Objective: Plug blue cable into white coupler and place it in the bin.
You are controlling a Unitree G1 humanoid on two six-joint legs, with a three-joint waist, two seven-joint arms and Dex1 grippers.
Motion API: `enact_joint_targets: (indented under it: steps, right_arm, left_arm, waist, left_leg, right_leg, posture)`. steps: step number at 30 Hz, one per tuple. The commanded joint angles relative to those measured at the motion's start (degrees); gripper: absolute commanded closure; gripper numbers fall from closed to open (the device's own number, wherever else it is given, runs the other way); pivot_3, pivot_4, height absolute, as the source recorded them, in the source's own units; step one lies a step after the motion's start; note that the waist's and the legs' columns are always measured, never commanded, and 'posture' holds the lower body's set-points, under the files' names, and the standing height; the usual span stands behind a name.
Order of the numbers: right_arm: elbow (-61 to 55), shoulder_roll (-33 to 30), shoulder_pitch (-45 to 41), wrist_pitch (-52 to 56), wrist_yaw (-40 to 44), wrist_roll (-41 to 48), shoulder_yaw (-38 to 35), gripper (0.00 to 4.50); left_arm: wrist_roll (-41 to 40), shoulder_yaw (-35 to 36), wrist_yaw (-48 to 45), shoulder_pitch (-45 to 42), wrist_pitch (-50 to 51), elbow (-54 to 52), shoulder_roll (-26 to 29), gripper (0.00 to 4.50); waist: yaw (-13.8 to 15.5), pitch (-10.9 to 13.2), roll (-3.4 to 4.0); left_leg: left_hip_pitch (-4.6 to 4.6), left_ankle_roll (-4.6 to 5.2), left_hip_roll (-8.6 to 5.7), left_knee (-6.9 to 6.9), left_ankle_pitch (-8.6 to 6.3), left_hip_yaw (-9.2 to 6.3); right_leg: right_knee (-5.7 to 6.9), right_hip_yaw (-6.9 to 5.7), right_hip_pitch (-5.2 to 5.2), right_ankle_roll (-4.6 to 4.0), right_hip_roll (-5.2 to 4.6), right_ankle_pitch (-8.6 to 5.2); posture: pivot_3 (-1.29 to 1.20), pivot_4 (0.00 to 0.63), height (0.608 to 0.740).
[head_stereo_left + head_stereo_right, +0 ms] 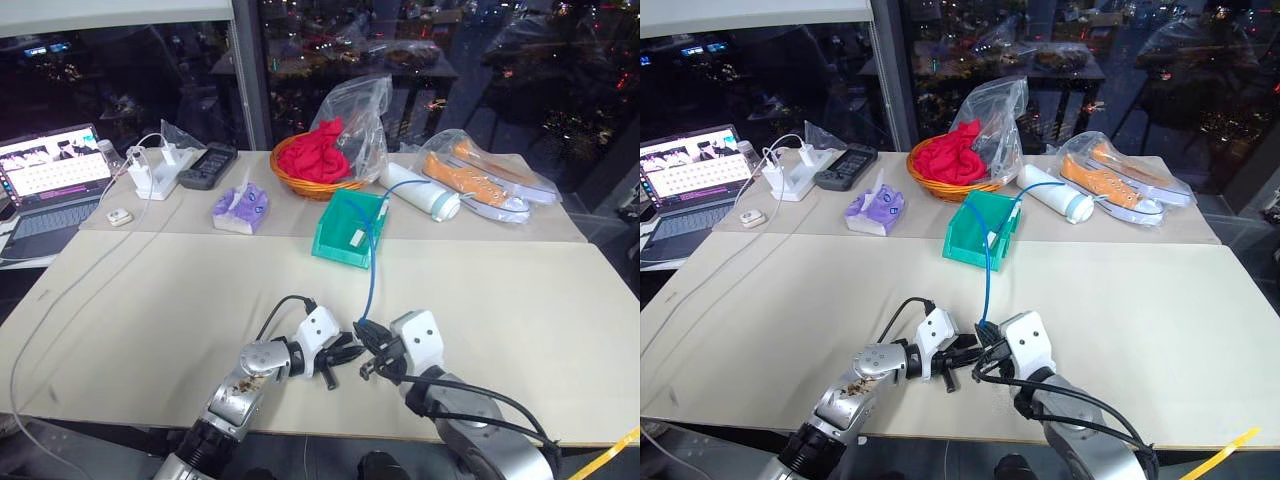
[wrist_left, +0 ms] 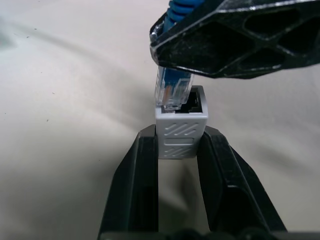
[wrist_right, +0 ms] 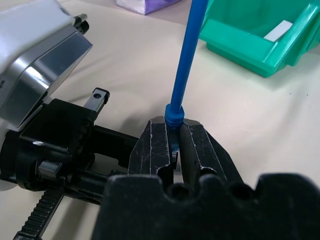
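My left gripper clamps the white coupler while my right gripper, pinching the blue cable, sets its plug at the socket mouth.

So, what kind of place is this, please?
Probably an office or lab high in a city building at night: a beige table stands by a dark window showing city lights, with an open laptop at the side.
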Motion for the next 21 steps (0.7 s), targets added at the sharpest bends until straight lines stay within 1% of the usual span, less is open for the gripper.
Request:
enact_joint_targets:
  steps: [1, 8, 15, 21]
  right_arm:
    - [8.4, 1.1, 3.6, 0.7, 3.0, 0.1, 4.9, 4.5]
    - [11.5, 3.1, 3.8, 0.1, 3.6, -0.1, 4.9, 4.5]
    - [15.2, 3.5, 2.9, -0.4, 4.7, -1.9, 6.1, 4.5]
    - [18.8, 4.1, 2.1, -0.8, 6.5, -2.8, 6.6, 4.5]
  left_arm:
    - [-1.9, -0.1, -0.2, -0.2, -0.5, -2.4, -1.3, 3.87]
    - [-1.9, 0.2, -0.4, 0.1, -0.2, -3.1, -1.0, 3.87]
    - [-1.9, 0.5, -0.4, 0.5, 0.8, -4.5, -0.7, 3.87]
    - [-2.1, 0.9, -0.1, 0.7, 1.6, -5.5, -0.4, 3.87]
  waist:
    - [-0.1, 0.0, 0.01]
    - [-0.3, -0.1, -0.01]
    - [-0.6, -0.2, -0.08]
    - [-1.5, -0.3, -0.14]
  left_leg:
    - [0.02, 0.0, 0.0, -0.01, 0.0, 0.0]
    - [0.12, 0.0, 0.04, -0.05, 0.0, 0.0]
    - [0.27, -0.01, 0.09, -0.14, -0.02, 0.01]
    - [0.43, -0.02, 0.15, -0.3, -0.02, 0.01]
  right_leg:
    - [0.0, 0.0, 0.01, 0.0, 0.0, -0.02]
    - [0.01, 0.01, 0.05, -0.04, 0.05, -0.05]
    - [0.02, 0.02, 0.1, -0.1, 0.11, -0.1]
    - [0.04, 0.05, 0.15, -0.17, 0.18, -0.14]
  posture:
    - [0.0, 0.15, 0.723]
    - [0.0, 0.15, 0.723]
    - [0.0, 0.15, 0.723]
    - [0.0, 0.15, 0.723]
